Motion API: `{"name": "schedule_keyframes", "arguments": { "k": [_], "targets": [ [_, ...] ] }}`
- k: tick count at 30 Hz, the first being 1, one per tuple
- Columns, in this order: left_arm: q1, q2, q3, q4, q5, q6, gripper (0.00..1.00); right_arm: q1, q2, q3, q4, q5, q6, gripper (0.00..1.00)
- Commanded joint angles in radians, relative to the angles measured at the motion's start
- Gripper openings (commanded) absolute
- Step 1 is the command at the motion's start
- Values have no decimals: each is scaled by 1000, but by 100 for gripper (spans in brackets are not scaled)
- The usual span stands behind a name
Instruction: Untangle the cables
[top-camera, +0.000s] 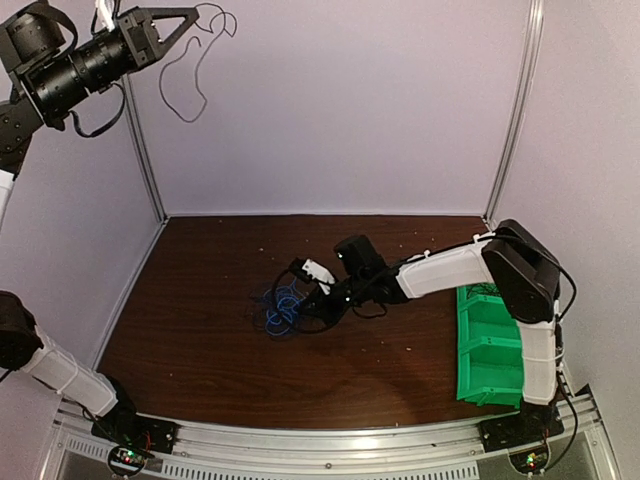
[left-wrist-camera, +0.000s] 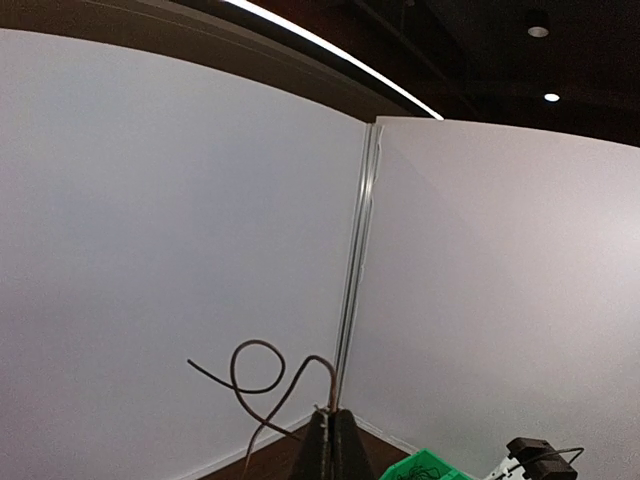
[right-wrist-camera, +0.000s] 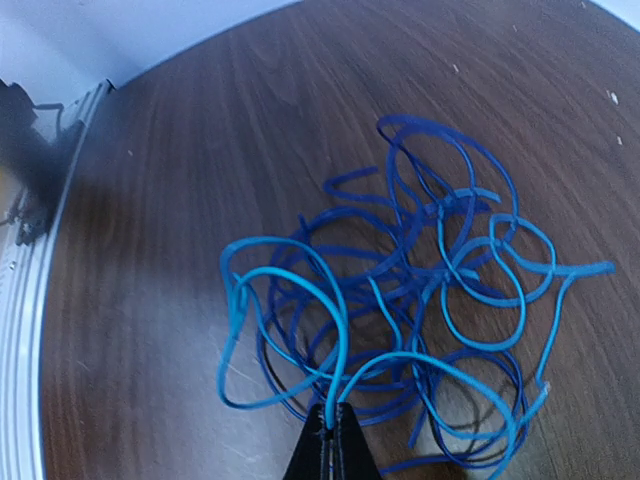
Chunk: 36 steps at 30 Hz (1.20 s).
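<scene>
A tangle of bright blue cables (top-camera: 282, 308) lies on the dark wooden table, left of centre. It fills the right wrist view (right-wrist-camera: 420, 310), with darker blue cables partly under it. My right gripper (top-camera: 318, 296) reaches into the tangle and is shut on a blue cable (right-wrist-camera: 340, 395) at its tips (right-wrist-camera: 334, 432). My left gripper (top-camera: 190, 18) is raised high at the top left, shut on a thin black cable (top-camera: 190, 75) that dangles in loops against the back wall. In the left wrist view that cable (left-wrist-camera: 262, 385) curls up from the closed tips (left-wrist-camera: 331, 412).
A green bin (top-camera: 488, 345) with compartments stands at the table's right edge; it also shows in the left wrist view (left-wrist-camera: 425, 468). White walls enclose the back and sides, with metal corner posts (top-camera: 145, 150). A metal rail (top-camera: 330, 440) runs along the near edge.
</scene>
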Motion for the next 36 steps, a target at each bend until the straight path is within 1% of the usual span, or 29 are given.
{"name": "schedule_keyframes", "arguments": {
  "k": [1, 2, 3, 4, 7, 10, 12, 14, 15, 19, 23, 27, 30, 36],
  "targets": [
    [-6, 17, 37, 39, -12, 31, 0, -54, -7, -18, -12, 1, -61, 0],
    [-6, 11, -5, 51, -5, 29, 0, -54, -20, -7, -68, -22, -98, 1],
    [-5, 1, -50, 71, 3, 23, 0, -54, -43, 2, -107, -46, -130, 6],
    [-5, -14, -107, 97, 11, 14, 0, -54, -74, 2, -138, -63, -154, 13],
    [-6, -65, -277, 189, 31, -13, 0, -54, -196, -22, -229, -75, -235, 37],
    [-6, -88, -408, 231, 52, -21, 0, -60, -313, -21, -369, -91, -327, 46],
    [-6, -96, -486, 251, 74, -25, 0, -69, -372, -7, -474, -90, -375, 51],
    [-6, -98, -554, 267, 103, -27, 0, -84, -422, -4, -546, -85, -393, 52],
    [-6, -97, -585, 276, 111, -29, 0, -100, -444, -12, -557, -82, -381, 53],
    [-5, -89, -694, 322, 146, -39, 0, -181, -552, -110, -508, -122, -324, 53],
    [-7, -68, -755, 356, 175, -53, 0, -249, -636, -131, -487, -99, -297, 53],
    [-16, -36, -803, 401, 209, -77, 0, -280, -672, -72, -502, -77, -264, 54],
    [-30, -15, -825, 437, 219, -91, 0, -280, -666, 4, -533, -88, -250, 55],
    [-56, 37, -841, 484, 249, -111, 0, -279, -638, 140, -515, -131, -200, 59]
  ]
}}
